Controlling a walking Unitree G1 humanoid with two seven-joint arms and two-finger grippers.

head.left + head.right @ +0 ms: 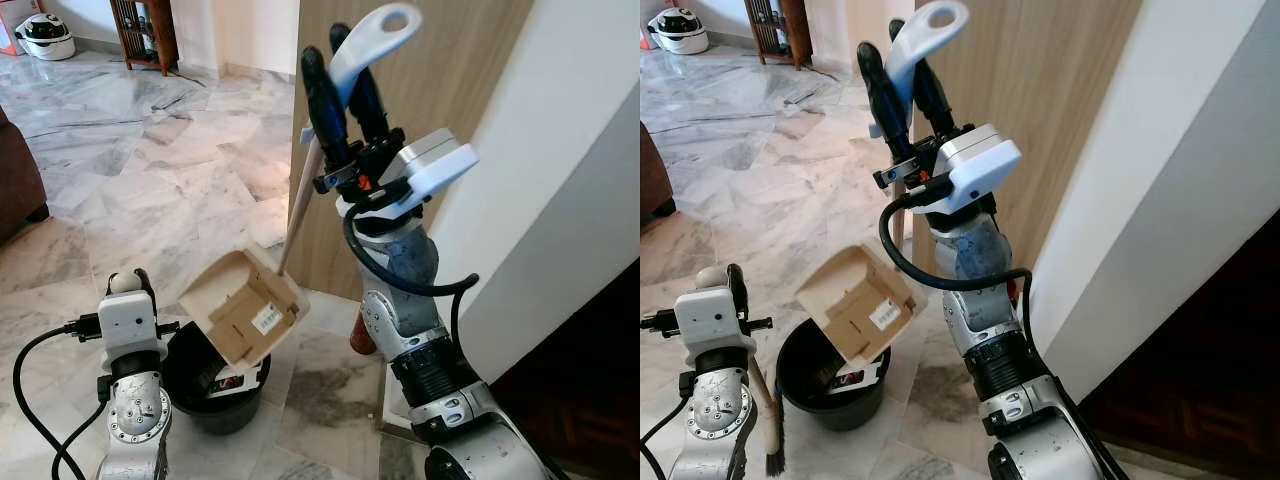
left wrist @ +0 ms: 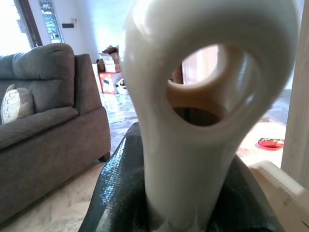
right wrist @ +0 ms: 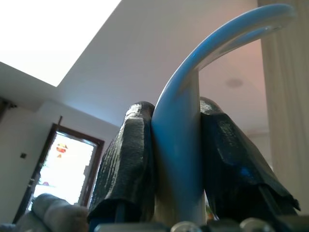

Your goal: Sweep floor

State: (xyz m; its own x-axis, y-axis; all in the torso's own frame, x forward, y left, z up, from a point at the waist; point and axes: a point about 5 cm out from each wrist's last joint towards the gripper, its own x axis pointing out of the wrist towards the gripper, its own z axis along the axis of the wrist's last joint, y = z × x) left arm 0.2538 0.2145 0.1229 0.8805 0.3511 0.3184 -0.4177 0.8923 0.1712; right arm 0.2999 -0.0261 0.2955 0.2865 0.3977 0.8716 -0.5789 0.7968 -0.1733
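My right gripper [image 1: 340, 100] is raised high and shut on the pale blue looped handle [image 1: 375, 40] of a long wooden-poled dustpan. The beige dustpan [image 1: 245, 305] hangs tilted, its mouth over a black bin [image 1: 215, 385] on the marble floor. Low at the left, my left gripper [image 1: 722, 282] is shut on the cream looped handle [image 2: 193, 121] of a small broom. The broom's stick and dark bristles [image 1: 775, 455] hang beside the bin. What lies inside the bin is mostly hidden by the dustpan.
A wood-panelled wall [image 1: 450, 70] and a white wall [image 1: 570, 150] stand close on the right. A brown sofa [image 1: 15, 180] is at the left edge. Open marble floor [image 1: 150, 170] stretches ahead to a wooden shelf [image 1: 145, 30] and a white appliance [image 1: 45, 35].
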